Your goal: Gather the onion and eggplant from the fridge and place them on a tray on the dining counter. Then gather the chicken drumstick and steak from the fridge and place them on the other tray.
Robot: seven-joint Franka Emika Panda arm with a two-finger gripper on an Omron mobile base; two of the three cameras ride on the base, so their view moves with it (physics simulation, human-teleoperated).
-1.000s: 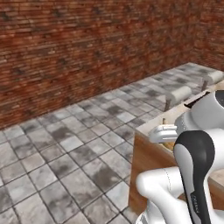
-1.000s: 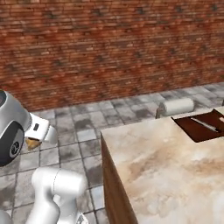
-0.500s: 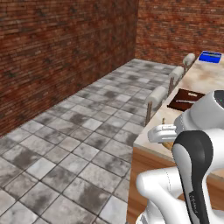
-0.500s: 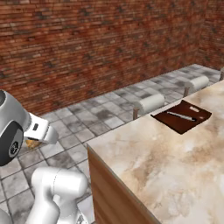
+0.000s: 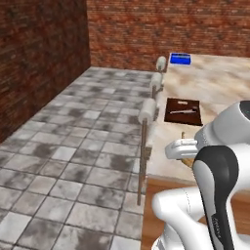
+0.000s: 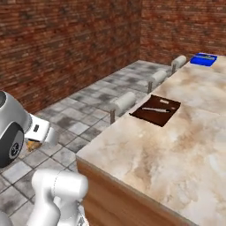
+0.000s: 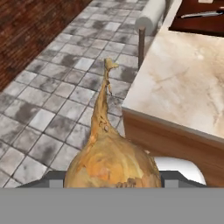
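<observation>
— One onion [image 7: 111, 164] is seen close up in the hand view: golden orange-brown, papery skin, a round bulb and a long dried stalk that tapers to a bent tip.

— Where is it held?

— Between the gripper [image 7: 113, 180] jaws, which are clamped against its sides; the bulb is carried over the grey tiled floor [image 5: 73, 141], just off the corner of the dining counter [image 6: 176, 145]. A sliver of orange-brown is also made out beside the arm in the right base view.

— And the containers?

— A dark brown tray [image 6: 155, 109] is set flat on the marbled counter top near its floor-side edge. A thin silvery utensil [image 6: 155, 109] — its kind cannot be told — is laid across it, and a small pale item [image 5: 181, 102] is seen near the tray's far end. A small blue box [image 5: 180, 59] is placed at the far end of the counter, well apart from the tray; its contents cannot be made out.

— Any writing?

— None can be read on the tray or the box.
</observation>
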